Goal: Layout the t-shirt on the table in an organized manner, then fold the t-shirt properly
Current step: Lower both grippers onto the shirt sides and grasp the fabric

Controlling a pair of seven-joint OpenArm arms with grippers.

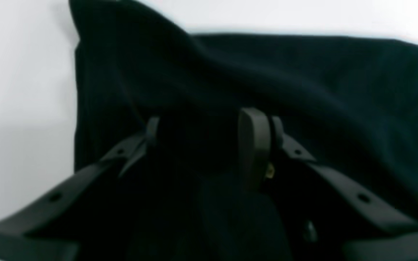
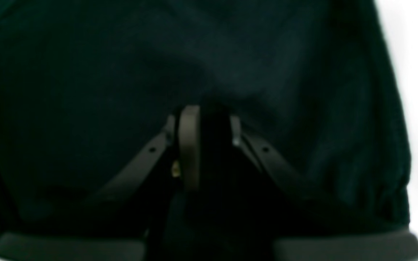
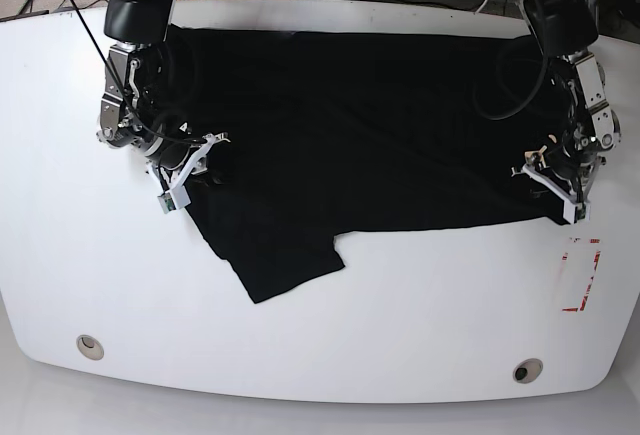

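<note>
White worktop is carrying the shirt spread across its far half, left claw and right claw each appearing closed on fabric at opposite edges, risking uneven pulling bunching the cloth.

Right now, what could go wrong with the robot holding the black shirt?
The left gripper and right gripper each seem to pinch a fold of the shirt. If they pull apart unevenly, the cloth may slip out of one. One sleeve sticks out toward the front of the table and could stay crooked. The shirt's far edge lies near the table's back rim and might slide off.
</note>
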